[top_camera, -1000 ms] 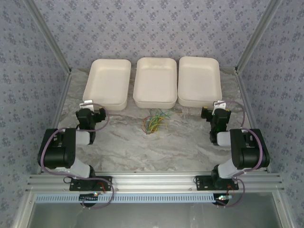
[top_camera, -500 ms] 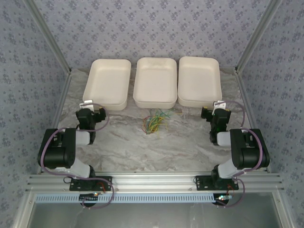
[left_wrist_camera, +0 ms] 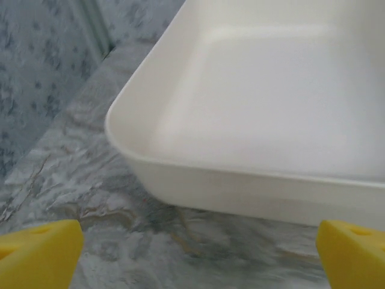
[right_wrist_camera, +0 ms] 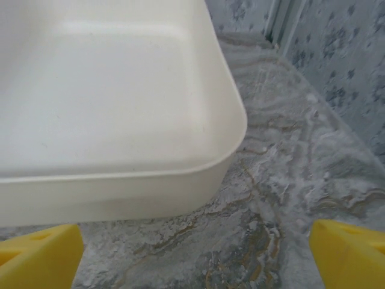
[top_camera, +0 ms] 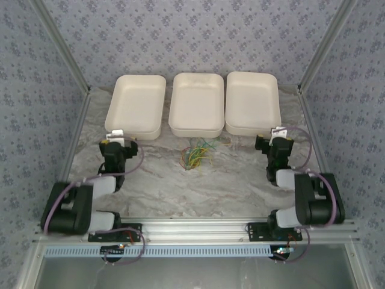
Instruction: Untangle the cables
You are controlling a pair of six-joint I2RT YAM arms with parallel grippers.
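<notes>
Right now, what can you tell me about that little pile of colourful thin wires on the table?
The tangled bundle of thin green, yellow and orange-red wires lies in one loose, loopy knot, flat on the grey marbled tabletop, just in front of the middle white tray. Strands cross each other. Only the tabletop touches it.

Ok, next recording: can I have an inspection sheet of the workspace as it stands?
Surface: marbled grey table.
Job's things: coloured wires, one tangled bundle just in front of the middle tray.
Clutter: nothing seen; left tray and right tray flank the middle one.
Grippers: left hand and right hand open, holding nothing.
Cables: arm cables loop along both arms.
Surroundings: patterned walls, metal frame.
</notes>
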